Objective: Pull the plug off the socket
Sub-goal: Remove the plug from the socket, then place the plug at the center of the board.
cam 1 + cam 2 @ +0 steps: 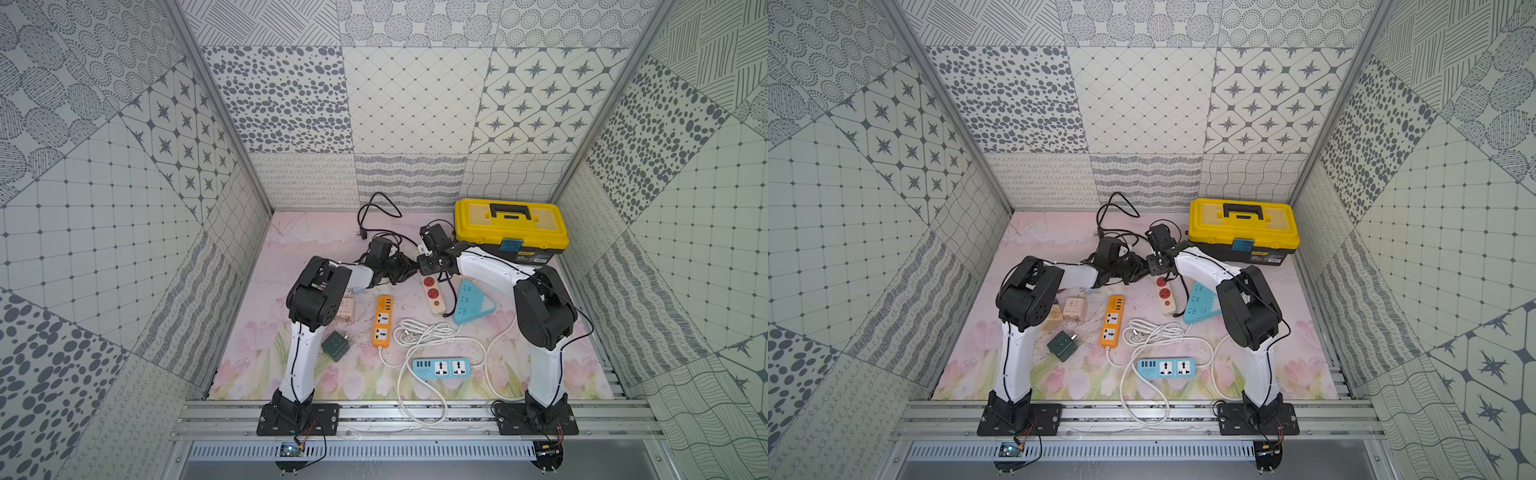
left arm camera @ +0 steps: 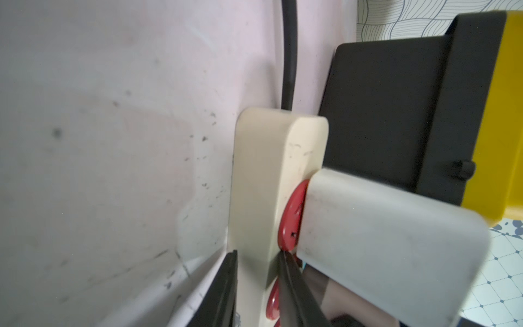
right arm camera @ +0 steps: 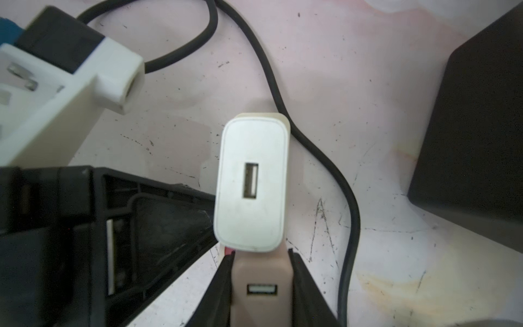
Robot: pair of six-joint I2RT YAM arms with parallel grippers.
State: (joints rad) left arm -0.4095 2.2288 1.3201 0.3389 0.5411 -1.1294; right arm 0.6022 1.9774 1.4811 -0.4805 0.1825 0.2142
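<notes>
A cream socket strip (image 1: 433, 296) with red sockets lies in front of the toolbox, shown in both top views. My left gripper (image 2: 257, 269) is shut across the strip's body (image 2: 271, 170), one finger on each side. Two plugs stand on the strip's face. One is a white USB plug (image 3: 252, 184) near the strip's far end, and beside it is a beige USB plug (image 3: 261, 286). My right gripper (image 3: 261, 254) is shut on the beige plug from above. Whether its pins still sit in the socket is hidden.
A yellow and black toolbox (image 1: 511, 226) stands just behind the strip. The strip's black cable (image 3: 325, 147) loops past it. Nearer me lie an orange strip (image 1: 383, 321), a blue triangular strip (image 1: 473, 303), a blue strip (image 1: 441, 368) with a coiled white cord (image 1: 424, 332), and a green cube adapter (image 1: 335, 345).
</notes>
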